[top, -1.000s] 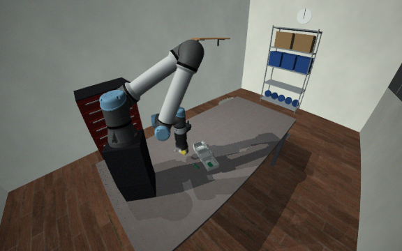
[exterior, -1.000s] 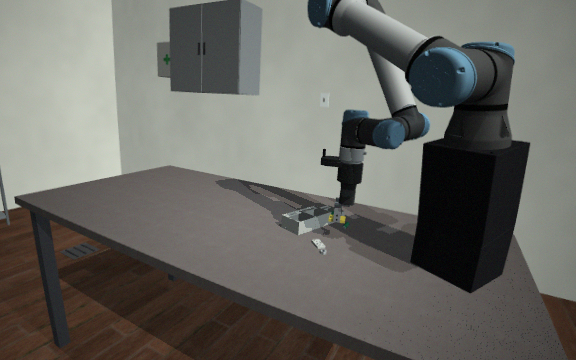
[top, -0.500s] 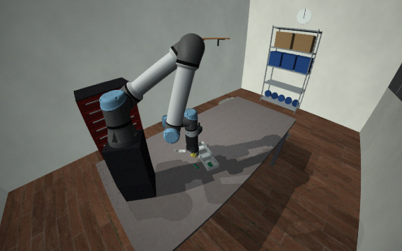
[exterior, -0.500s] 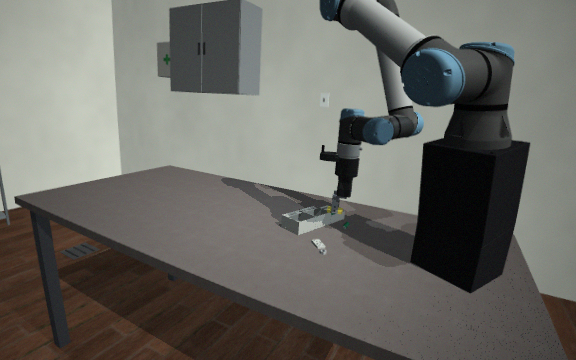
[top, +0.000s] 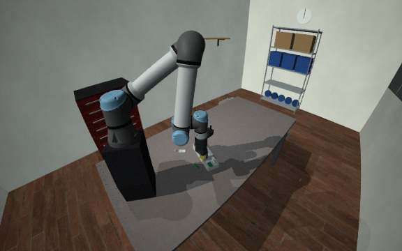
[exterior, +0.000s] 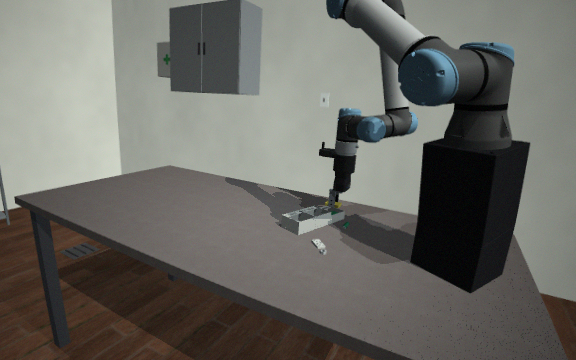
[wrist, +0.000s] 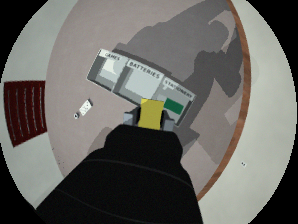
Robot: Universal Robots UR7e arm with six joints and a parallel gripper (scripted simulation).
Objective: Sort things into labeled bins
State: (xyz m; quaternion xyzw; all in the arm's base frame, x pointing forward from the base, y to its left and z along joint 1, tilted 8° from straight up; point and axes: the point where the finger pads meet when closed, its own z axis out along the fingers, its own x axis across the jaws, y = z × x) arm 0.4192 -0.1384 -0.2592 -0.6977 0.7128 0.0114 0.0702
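My gripper (top: 202, 155) (exterior: 334, 201) (wrist: 151, 114) is shut on a yellow block (top: 202, 158) (exterior: 336, 204) (wrist: 151, 111), just above the near edge of the joined bins (top: 213, 169) (exterior: 313, 226) (wrist: 144, 70), by the batteries and stationery compartments. Their labels read GAMES, BATTERIES and STATIONERY. A flat green thing (top: 210, 164) (wrist: 173, 105) lies in the stationery bin. A light patch shows in the games bin; I cannot tell what it is. A small green cylinder (top: 195, 166) (exterior: 346, 225) lies on the table beside the bins, hidden in the wrist view.
A white domino-like piece (top: 182, 150) (exterior: 318, 244) (wrist: 86, 107) with dark dots lies on the table beside the bins. A small grey-white round thing (top: 176, 150) (exterior: 323, 252) (wrist: 76, 116) lies close to it. The black robot pedestal (top: 131, 171) (exterior: 458, 215) stands on the table.
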